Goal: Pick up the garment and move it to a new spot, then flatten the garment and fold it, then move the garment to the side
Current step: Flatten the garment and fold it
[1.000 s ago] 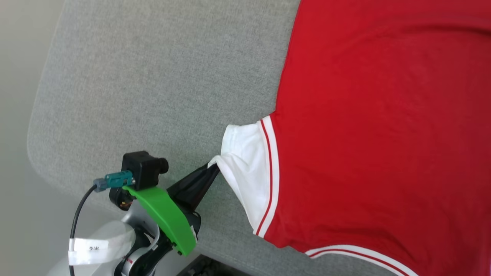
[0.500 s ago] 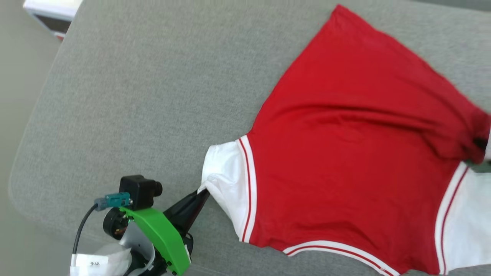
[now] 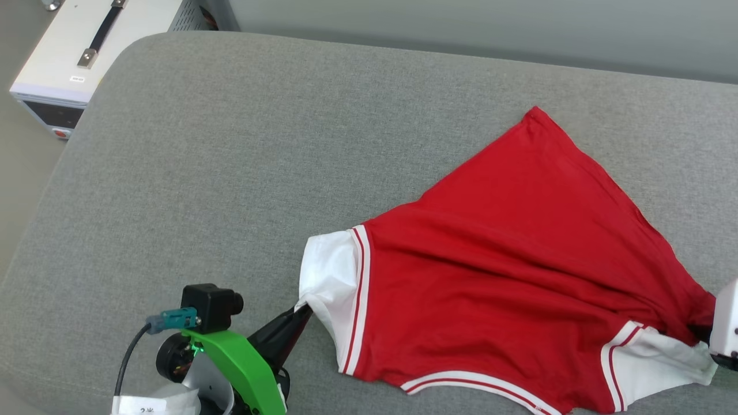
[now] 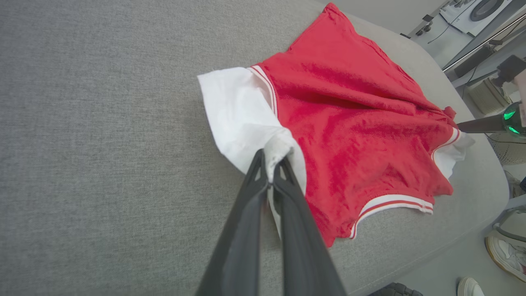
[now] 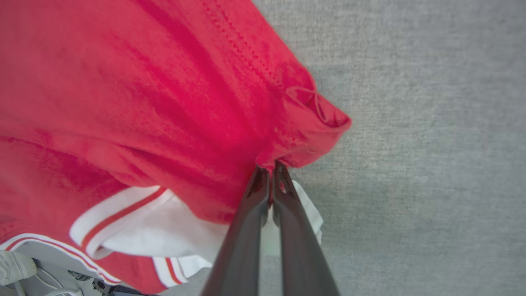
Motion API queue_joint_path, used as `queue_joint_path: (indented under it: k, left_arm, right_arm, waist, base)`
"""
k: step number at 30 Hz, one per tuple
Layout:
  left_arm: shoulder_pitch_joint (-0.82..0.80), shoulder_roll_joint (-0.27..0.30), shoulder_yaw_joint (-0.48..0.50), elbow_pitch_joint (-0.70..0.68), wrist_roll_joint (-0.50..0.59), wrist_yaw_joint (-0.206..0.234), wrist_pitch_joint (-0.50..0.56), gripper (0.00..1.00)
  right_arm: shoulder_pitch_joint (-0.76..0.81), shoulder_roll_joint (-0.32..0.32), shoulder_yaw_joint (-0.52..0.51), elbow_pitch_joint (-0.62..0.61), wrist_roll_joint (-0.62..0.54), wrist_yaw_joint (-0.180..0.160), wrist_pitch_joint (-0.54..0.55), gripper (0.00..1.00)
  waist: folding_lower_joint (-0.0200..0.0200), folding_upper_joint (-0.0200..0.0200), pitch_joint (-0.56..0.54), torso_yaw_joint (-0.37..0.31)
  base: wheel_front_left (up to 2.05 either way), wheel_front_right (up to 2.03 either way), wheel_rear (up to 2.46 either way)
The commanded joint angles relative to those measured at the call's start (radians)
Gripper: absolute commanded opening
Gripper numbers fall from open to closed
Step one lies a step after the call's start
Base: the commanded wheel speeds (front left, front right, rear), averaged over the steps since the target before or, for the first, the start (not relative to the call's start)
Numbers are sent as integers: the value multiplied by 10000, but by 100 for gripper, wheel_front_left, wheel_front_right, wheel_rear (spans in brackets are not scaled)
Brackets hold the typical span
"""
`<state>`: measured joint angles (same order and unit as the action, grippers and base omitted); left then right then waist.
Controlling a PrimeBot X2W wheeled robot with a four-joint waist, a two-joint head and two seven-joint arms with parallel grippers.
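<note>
Dark fingers of the left gripper are pressed together on a pinch of white sleeve. Those of the right gripper are likewise closed, on bunched red cloth just beside the other white sleeve. Between the two, the shirt, red with striped trim, lies spread and creased on the right half of a grey cushion. Past the cushion's far left corner stands a white box with a strap handle.

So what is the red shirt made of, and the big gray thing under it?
The red shirt looks like soft, matte knit cloth: it drapes in loose folds. The gray cushion looks like woven upholstery fabric, flecked and dull, probably padded, given its rounded corners.
</note>
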<state>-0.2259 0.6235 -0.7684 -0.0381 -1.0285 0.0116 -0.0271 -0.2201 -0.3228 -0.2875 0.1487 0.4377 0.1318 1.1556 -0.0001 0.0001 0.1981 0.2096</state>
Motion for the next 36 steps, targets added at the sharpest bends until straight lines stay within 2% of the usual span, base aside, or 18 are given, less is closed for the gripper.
queue_joint_path:
  k: [1,12,13,14,23,26,30,34,36]
  left_arm:
    - [115,-77,16,49,2,34,-74,0]
    - [173,-191,-48,57,-20,69,-141,0]
    - [161,-194,-47,47,-20,69,-140,0]
    - [145,-196,-43,37,-16,71,-143,0]
    - [32,-160,-47,-240,78,115,-140,0]
    - [-35,-136,-53,-420,141,131,-126,0]
    - [-182,-106,-68,-636,285,154,-108,0]
    - [-410,-200,-118,-870,433,113,-107,0]
    - [-635,-331,-195,-1030,567,30,-109,0]
  right_arm:
    - [362,37,-83,-107,97,-11,-29,0]
    - [1476,168,16,-621,158,-11,75,0]
    - [1515,88,118,-693,152,-11,104,16]
    - [1537,16,180,-764,169,-11,151,100]
    - [906,-690,846,-2162,661,-11,1158,100]
    - [295,-1036,1272,-2982,778,-11,1720,100]
    - [-838,-1013,1658,-3651,787,-11,2413,100]
    - [-2113,-1043,2050,-3514,481,-11,2868,100]
    - [-3223,-984,2287,-2893,20,-11,3115,100]
  waist:
    - [1,-1,-164,-111]
    - [1,-1,-254,-147]
    - [1,-1,-249,-150]
    - [1,-1,-243,-154]
    - [1,-1,-34,-1]
    - [1,-1,164,147]
    - [1,-1,554,429]
    - [1,-1,1059,832]
    - [1,-1,1624,1275]
  base:
    - [0,0,0]
    - [0,0,0]
    - [0,0,0]
    - [0,0,0]
    - [0,0,0]
    - [0,0,0]
    - [0,0,0]
    - [0,0,0]
    - [0,0,0]
